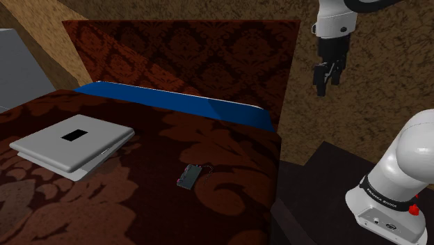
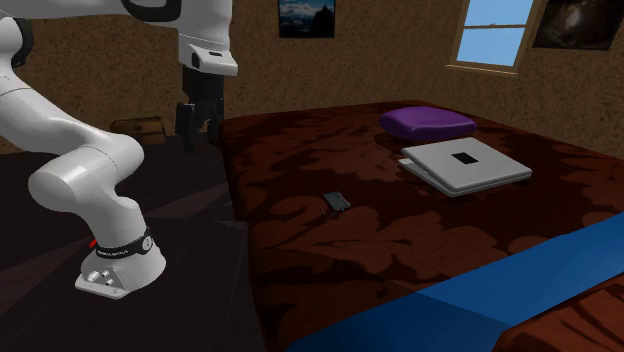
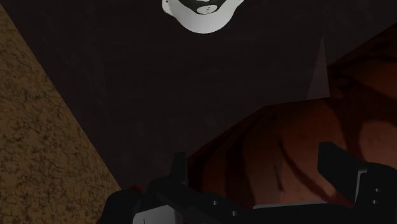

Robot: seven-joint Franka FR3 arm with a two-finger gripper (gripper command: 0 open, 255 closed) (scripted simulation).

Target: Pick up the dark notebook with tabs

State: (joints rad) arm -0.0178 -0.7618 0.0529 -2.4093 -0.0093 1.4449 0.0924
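Approach step: the tool [image 1: 326, 83], open and empty, hangs well apart from the laptop [image 1: 73, 144]; next, carry it over the dark notebook [image 1: 189, 176], seemingly flat on the bed [image 1: 139, 205] near the laptop.

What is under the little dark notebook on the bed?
The notebook lies flat on the dark red patterned bedcover, which shows bare all around it. Whether anything lies between the two cannot be seen, because the notebook covers that spot.

Notebook [image 1: 189, 176] on bed [image 1: 209, 216], shoulder view's right of laptop [image 1: 73, 143]; hand [image 1: 327, 83] above stand [image 1: 327, 174], well apart.
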